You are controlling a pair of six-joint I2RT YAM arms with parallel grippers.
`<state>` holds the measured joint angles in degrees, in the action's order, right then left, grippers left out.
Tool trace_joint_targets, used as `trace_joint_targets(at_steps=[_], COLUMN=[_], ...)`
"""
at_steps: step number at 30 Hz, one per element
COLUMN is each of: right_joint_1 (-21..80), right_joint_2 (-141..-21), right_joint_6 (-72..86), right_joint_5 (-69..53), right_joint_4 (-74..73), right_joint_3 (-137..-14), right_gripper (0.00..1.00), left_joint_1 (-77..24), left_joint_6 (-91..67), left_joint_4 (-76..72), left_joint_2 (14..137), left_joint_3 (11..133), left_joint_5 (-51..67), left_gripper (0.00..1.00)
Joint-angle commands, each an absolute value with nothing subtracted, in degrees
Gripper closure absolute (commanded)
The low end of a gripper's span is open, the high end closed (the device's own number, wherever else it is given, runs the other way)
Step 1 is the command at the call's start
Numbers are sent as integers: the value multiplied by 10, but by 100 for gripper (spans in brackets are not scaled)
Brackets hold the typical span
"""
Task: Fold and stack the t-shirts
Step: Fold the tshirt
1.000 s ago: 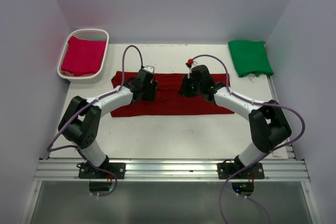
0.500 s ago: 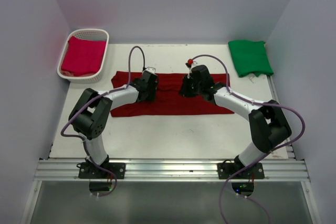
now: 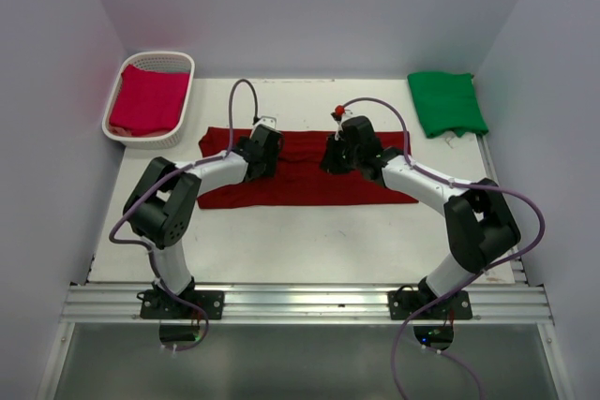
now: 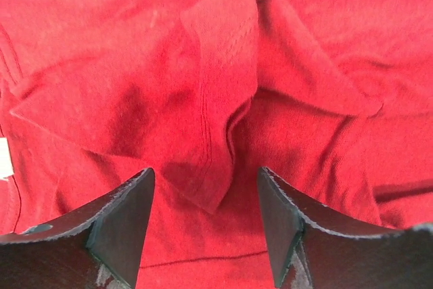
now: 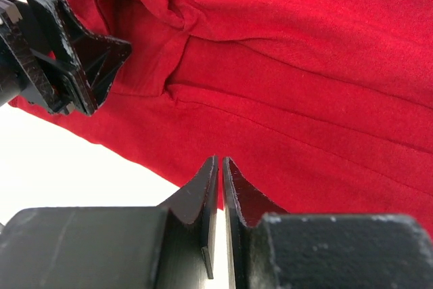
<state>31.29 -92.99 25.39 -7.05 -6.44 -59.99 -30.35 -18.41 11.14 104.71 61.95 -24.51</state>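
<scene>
**Left jaws spread over a maroon fold, right jaws pressed together**

The left gripper stands with its jaws wide apart. Between them rises a stitched, hemmed flap of the dark maroon t-shirt, and neither finger visibly touches the cloth. The right gripper has its jaws pressed together with only a hairline slit between them. It sits above the shirt, in from the edge where the red cloth meets the white table. Whether cloth is nipped between them cannot be told.

From above, the maroon shirt lies as a long band across the middle of the table. Its long axis runs from 9 to 3 o'clock, and its collar end cannot be made out. The left gripper is over the band's left half and the right gripper over its right half, both toward the far edge.

A folded bright green t-shirt lies at 1 o'clock, well apart from the band. At 11 o'clock a folded pinkish crimson t-shirt rests inside a white lattice basket.
</scene>
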Motion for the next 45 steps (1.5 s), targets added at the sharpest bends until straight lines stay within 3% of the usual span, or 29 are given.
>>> trace_joint_targets(at_steps=[1,8,12,14,18,25,34,41,45], right_joint_1=[316,315,315,315,315,316,339,351,365], right_joint_2=[-927,-920,-916,-914,-915,-931,-1027,-1118,-1168], right_joint_6=[243,236,236,234,235,238,227,246,258], right_joint_5=[-69,-65,-62,-62,-73,-126,-162,-163,-163], right_joint_4=[-61,-68,-69,-69,-67,-50,-84,-96,-98], right_joint_3=[-609,-607,-602,-601,-601,-610,-735,-845,-894], right_gripper=[90,94,97,99,100,100,100,85,82], left_joint_1=[-301,-296,-292,-292,-292,-291,-257,-239,-229], left_joint_6=[-180,-183,-184,-188,-189,-171,-170,-163,-160], left_joint_4=[65,40,42,55,96,179,214,208,192], left_joint_2=[1055,1084,1096,1090,1044,1031,1090,1111,1120], left_joint_3=[647,661,672,676,692,775,846,848,839], left_joint_5=[-270,-277,-286,-288,-291,-329,-302,-270,-255], left_gripper=[35,50,71,87,100,99,95,94,93])
